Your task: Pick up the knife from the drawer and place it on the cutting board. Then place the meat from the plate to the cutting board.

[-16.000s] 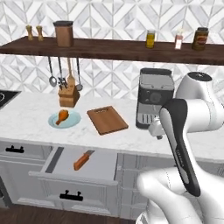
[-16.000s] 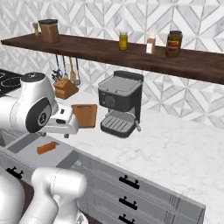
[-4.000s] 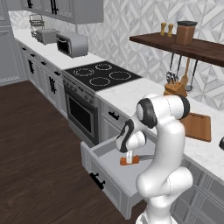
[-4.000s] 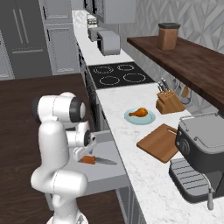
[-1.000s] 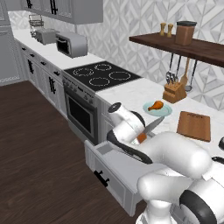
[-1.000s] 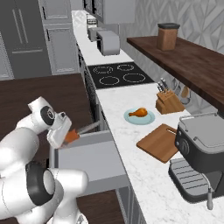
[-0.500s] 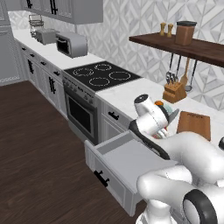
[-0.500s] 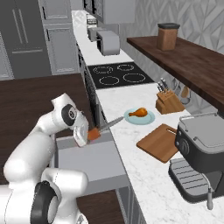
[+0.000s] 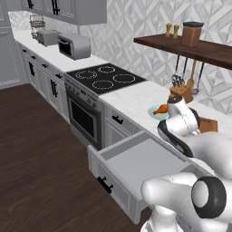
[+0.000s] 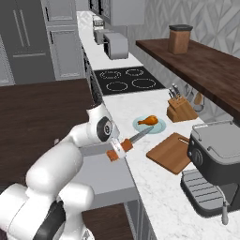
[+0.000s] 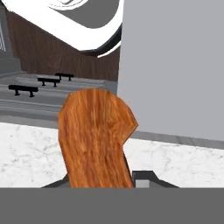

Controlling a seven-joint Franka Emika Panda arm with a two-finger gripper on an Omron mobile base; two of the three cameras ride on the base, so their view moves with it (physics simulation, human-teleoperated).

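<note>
My gripper (image 10: 119, 150) is shut on the knife's orange-brown wooden handle (image 11: 94, 140). The knife (image 10: 127, 144) hangs over the counter's front edge, above the open drawer (image 10: 101, 180), with its grey blade (image 10: 142, 135) pointing toward the plate (image 10: 160, 126). On that pale plate lies the meat (image 10: 150, 120), an orange drumstick, also in the left base view (image 9: 159, 109). To the right of the plate, the reddish-brown cutting board (image 10: 172, 153) lies bare on the marble counter. The drawer (image 9: 136, 158) stands pulled out with a bare grey floor.
A wooden knife block (image 10: 180, 110) stands behind the plate against the wall. A dark coffee machine (image 10: 215, 152) sits just right of the board. A black cooktop (image 10: 126, 78) lies to the left along the counter, and a dark shelf (image 10: 197, 61) hangs overhead.
The gripper has carried the knife up out of the drawer and across to the counter edge, toward the plate. The drawer has stayed open.
</note>
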